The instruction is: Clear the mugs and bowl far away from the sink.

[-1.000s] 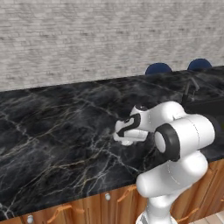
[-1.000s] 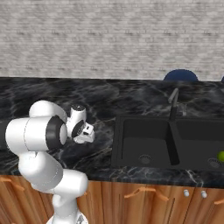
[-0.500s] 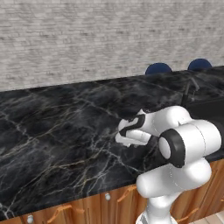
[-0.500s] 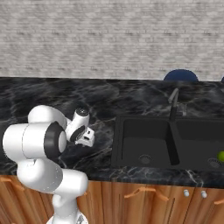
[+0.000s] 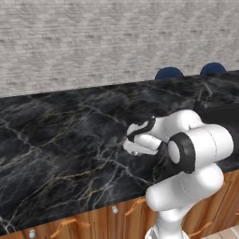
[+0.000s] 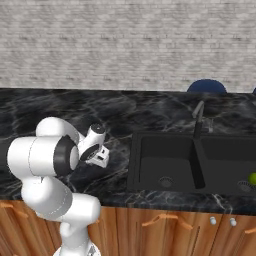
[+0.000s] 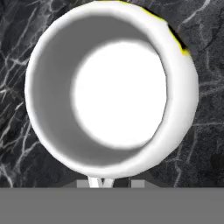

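A white mug (image 7: pixel 118 96) with a yellow mark on its outer wall stands upright on the black marble counter (image 5: pixel 56 135), seen straight from above in the hand view. Its rim fills the middle of that view, its near edge reaching down toward the bottom, where the fingertips are partly hidden. My gripper (image 5: pixel 135 150) points down, low over the counter left of the sink (image 6: pixel 165 160), and the hand covers the mug in both base views (image 6: pixel 100 159). Whether the jaws grip the rim I cannot tell. The bowl is out of view.
The black double sink has a thin arched faucet (image 6: pixel 198 117) and a small green ball (image 6: pixel 253 178) in its right basin. Blue rounded shapes (image 5: pixel 169 73) (image 5: pixel 213 69) stand behind the counter's far edge. A grey brick wall backs the counter; wooden cabinets lie below.
The hand and the arm have barely moved. The sink and counter have not shifted.
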